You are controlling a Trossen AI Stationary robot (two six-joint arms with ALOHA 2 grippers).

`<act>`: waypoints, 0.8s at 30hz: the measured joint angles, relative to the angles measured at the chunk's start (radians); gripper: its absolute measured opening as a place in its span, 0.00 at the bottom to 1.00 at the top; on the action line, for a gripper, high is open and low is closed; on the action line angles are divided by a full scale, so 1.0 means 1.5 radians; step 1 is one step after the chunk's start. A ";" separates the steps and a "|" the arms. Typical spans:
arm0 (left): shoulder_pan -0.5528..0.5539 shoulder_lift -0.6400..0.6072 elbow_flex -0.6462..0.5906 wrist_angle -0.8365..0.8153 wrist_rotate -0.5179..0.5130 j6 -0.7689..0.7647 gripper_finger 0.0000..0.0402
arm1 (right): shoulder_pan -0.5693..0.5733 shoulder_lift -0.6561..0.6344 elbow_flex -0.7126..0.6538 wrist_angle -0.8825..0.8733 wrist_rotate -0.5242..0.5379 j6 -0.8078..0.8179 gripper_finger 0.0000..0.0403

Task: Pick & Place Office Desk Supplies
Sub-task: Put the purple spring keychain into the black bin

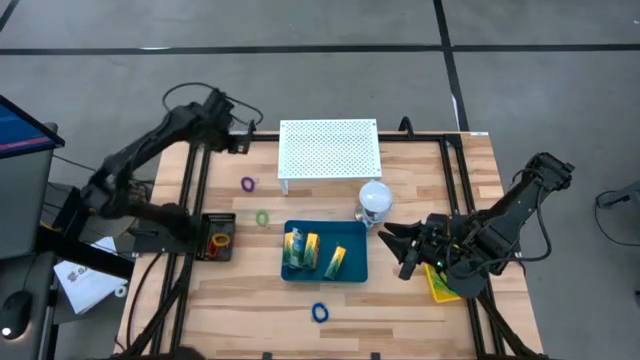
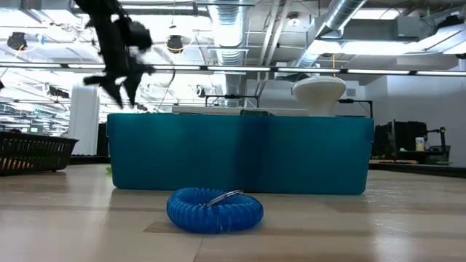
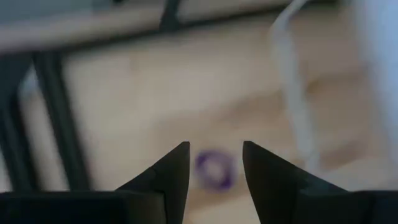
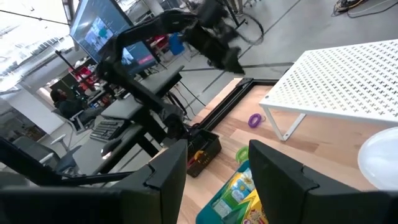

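From table height the teal bin (image 2: 240, 154) fills the middle and hides whatever lies inside it, with only the top of the white ball-shaped object (image 2: 319, 92) peeking over its far rim. The crayon box (image 1: 440, 283) at the right edge is mostly covered by the right arm, just a yellow-green corner showing from above. The left wrist view is badly blurred, but the purple loop (image 3: 214, 169) sits on the wood between the two dark fingers (image 3: 168, 177), which stand apart with a clear gap; nothing is held. From overhead the left gripper (image 1: 243, 135) hangs over the table's far left corner, and the purple loop (image 1: 248, 184) lies a little nearer than it, close to the left leg of the white perforated board (image 1: 329, 146). The green loop (image 1: 262, 217) lies nearer still, between the purple one and the bin. An orange loop (image 1: 221, 240) rests in the small black tray (image 1: 218, 236) at the left edge. Three packets (image 1: 313, 250) lie in the bin, and the blue loop (image 1: 320, 312) sits on the wood just in front of it. The right gripper (image 1: 396, 242) waits right of the bin, fingers parted and empty.
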 joint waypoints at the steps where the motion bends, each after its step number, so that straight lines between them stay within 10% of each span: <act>1: 0.010 0.023 -0.002 -0.020 0.010 0.012 0.36 | 0.000 0.000 0.000 -0.002 0.000 0.000 0.42; 24: -0.091 0.203 -0.031 0.017 0.014 0.690 0.45 | 0.000 -0.014 -0.001 -0.069 -0.001 0.061 0.42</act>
